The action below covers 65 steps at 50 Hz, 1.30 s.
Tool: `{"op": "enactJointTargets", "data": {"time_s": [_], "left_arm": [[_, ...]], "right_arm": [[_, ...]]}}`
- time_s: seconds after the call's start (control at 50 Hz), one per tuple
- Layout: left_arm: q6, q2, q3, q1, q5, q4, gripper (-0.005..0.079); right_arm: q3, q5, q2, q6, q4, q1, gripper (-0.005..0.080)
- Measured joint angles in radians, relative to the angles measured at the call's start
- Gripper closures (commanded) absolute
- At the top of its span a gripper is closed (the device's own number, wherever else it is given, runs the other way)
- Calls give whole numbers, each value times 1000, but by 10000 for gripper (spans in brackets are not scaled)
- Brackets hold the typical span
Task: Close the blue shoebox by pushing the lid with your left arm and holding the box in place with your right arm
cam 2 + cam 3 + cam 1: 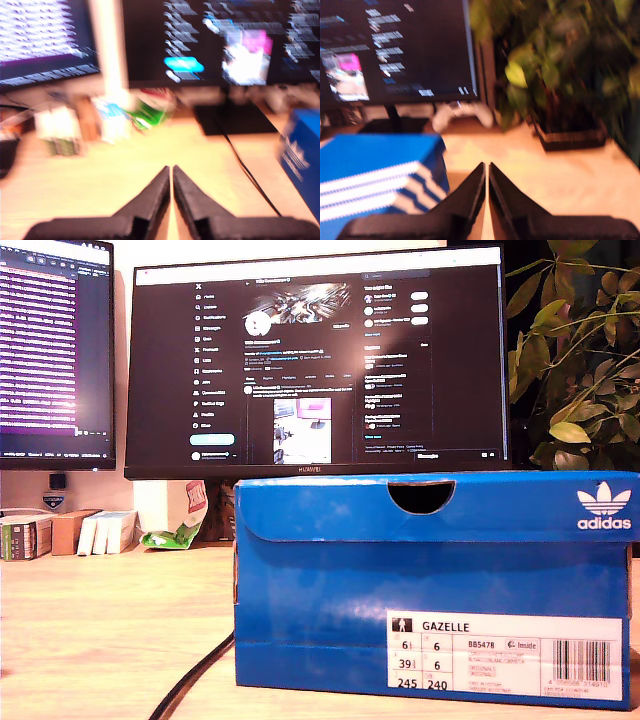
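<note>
A shoebox stands on the desk in the lower right of the exterior view, its lid down. Behind it, a monitor fills the upper centre, with a second monitor at upper left and a plant at upper right. Small cartons sit at centre left, and a cable runs along the desk to the lower edge, left of the box.

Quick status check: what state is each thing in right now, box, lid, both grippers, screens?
Shoebox: upright on the desk, untouched.
Lid: down, flap over the front.
My first gripper: shut, empty, off to the box's side.
My second gripper: shut, empty, beside the box.
Monitor: on.
Second monitor: on.
</note>
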Motion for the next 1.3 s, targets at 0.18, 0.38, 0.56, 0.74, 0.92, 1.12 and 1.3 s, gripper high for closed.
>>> {"op": "enactJointTargets", "data": {"time_s": [0.18,0.38,0.56,0.74,0.92,1.12,1.3], "left_arm": [[-47,-102,-74,0,-27,3,731],[-51,-185,-157,0,-28,-5,731],[-49,-277,-215,0,-29,-31,731],[-25,-277,-225,0,-32,-46,731],[-10,-277,-245,0,-32,-47,731],[-6,-277,-274,0,-32,-82,731],[13,-277,-274,0,-31,-82,731]], "right_arm": [[0,7,-76,17,-37,2,762],[-10,49,-115,18,-52,31,762],[-74,72,-177,17,-93,53,762],[-80,85,-188,13,-97,55,762],[-99,103,-188,-3,-96,61,762],[-140,123,-188,-4,-131,62,762],[-142,131,-188,-28,-123,67,762]]}}
